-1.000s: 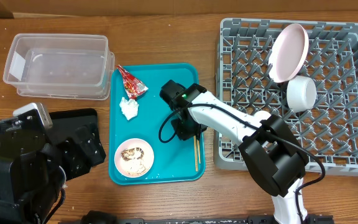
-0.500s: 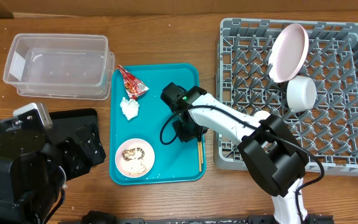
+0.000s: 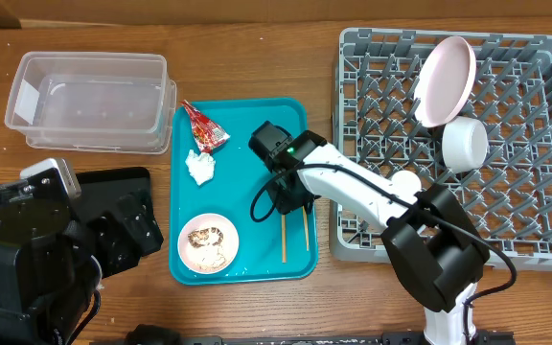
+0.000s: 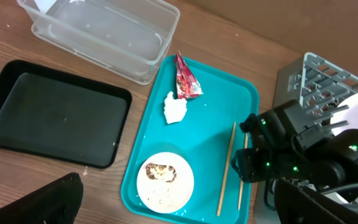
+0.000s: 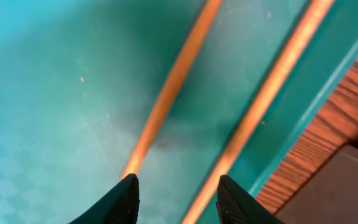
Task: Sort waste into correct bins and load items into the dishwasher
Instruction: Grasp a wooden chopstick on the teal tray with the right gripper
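Two thin wooden chopsticks (image 3: pixel 284 238) (image 3: pixel 306 230) lie apart on the teal tray (image 3: pixel 247 115). My right gripper (image 3: pixel 290 199) is open just above their upper ends. In the right wrist view its tips (image 5: pixel 178 193) straddle the gap between the left chopstick (image 5: pixel 173 84) and the right one (image 5: pixel 272 81), holding neither. A red wrapper (image 3: pixel 202 126), a tissue wad (image 3: pixel 199 166) and a small bowl with rice and brown scraps (image 3: pixel 207 242) sit on the tray. The pink plate (image 3: pixel 446 80), white bowl (image 3: pixel 464 144) and small cup (image 3: pixel 406 180) are in the grey rack (image 3: pixel 516 201). My left gripper (image 4: pixel 179 208) is open and empty.
The clear tub (image 3: pixel 89 101) stands at the back left, with the black tray (image 3: pixel 113 182) in front of it, partly under my left arm. The right chopstick lies close to the teal tray's right rim, next to the wooden table (image 5: pixel 347 112).
One chopstick has slid left and now lies apart from the other, which stays by the tray's right rim. My right gripper has shifted slightly above them.
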{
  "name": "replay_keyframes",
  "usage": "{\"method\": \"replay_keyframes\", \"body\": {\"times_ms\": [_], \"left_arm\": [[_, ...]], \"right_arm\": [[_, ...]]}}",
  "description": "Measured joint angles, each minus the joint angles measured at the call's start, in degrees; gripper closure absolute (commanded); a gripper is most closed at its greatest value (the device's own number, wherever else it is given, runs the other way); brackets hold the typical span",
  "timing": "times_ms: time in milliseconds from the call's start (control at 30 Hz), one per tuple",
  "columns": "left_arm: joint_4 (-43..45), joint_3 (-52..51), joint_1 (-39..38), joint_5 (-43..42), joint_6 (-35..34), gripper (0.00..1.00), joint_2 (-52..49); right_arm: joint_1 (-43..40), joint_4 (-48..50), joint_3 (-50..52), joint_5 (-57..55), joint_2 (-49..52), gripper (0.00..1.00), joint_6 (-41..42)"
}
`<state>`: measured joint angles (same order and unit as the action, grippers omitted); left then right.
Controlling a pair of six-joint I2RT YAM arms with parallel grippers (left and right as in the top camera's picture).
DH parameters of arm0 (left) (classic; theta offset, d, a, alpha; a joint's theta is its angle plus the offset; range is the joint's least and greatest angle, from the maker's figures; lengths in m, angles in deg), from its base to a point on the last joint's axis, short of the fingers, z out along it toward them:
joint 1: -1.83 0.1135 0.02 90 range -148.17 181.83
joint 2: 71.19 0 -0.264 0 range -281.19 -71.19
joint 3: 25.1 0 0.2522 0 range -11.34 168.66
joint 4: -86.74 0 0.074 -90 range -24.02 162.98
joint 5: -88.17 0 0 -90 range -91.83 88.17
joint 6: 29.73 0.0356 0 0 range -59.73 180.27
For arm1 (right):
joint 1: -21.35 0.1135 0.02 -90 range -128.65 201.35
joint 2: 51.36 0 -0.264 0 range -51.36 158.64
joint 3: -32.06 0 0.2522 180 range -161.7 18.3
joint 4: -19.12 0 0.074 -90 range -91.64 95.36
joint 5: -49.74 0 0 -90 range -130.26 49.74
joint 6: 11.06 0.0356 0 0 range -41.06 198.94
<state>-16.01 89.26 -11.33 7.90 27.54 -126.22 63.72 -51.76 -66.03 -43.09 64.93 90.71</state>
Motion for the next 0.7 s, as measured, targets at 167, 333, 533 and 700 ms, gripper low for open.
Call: {"method": "replay_keyframes", "body": {"times_ms": [167,333,533,700], "left_arm": [[0.0,0.0,0.0,0.0,0.0,0.00,0.0],[0.0,0.0,0.0,0.0,0.0,0.00,0.0],[0.0,0.0,0.0,0.0,0.0,0.00,0.0],[0.0,0.0,0.0,0.0,0.0,0.00,0.0]], "right_arm": [[0.0,2.4,3.5,1.2,0.0,0.58,-1.8],[0.0,3.5,4.0,1.4,-0.1,0.58,-3.7],[0.0,-3.5,1.5,2.5,0.0,0.51,-4.4],[-0.2,-4.3,-4.6,5.0,0.0,0.51,-2.5]]}}
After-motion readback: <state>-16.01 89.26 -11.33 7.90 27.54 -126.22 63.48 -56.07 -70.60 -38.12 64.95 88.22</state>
